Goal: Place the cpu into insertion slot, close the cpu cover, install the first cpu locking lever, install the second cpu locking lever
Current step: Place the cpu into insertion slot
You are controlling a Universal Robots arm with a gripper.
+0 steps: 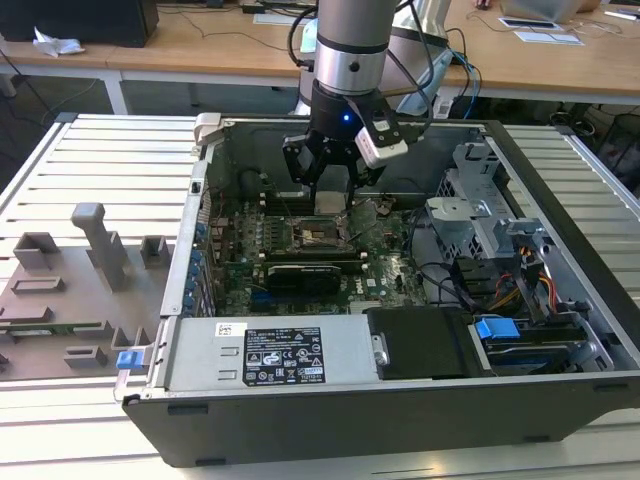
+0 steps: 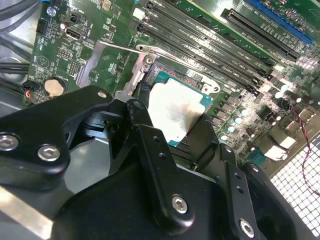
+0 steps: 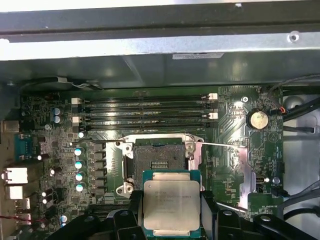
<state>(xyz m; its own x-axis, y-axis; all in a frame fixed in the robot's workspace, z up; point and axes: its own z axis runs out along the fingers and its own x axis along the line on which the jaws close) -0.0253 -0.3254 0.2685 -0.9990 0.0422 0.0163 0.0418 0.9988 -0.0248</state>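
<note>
- cpu (image 3: 171, 206) was gripped by its two opposite edges in the black tool (image 3: 171, 212), metal top facing the camera, with fine dark print across that top.
- Both tool fingers were drawn in tight against the chip, with nothing else between them.
- In the exterior view the cpu (image 1: 330, 200) hung above the green motherboard, near the insertion slot (image 1: 325, 232) and not seated in it.
- One insertion slot (image 3: 159, 161) lay uncovered in the first wrist view, its dark centre bare inside the metal rim.
- The cpu cover (image 1: 368, 208) stood tilted up on the slot's side toward the exterior view's right.
- Two thin levers (image 3: 220, 145) stuck out from the slot, one to each side.
- Four long black memory slots (image 3: 145, 111) ran side by side beyond the slot, and one coin cell (image 3: 258, 119) sat near them.
- The exterior view took in the open computer case (image 1: 560, 400) on a slatted table (image 1: 110, 160). It also showed a white label (image 1: 285, 358) with print on the power supply, and a grey fixture tray (image 1: 70, 290) at the exterior view's left.
- The second wrist view showed the cpu (image 2: 175, 112) at an angle, a bright glare on its top.
</note>
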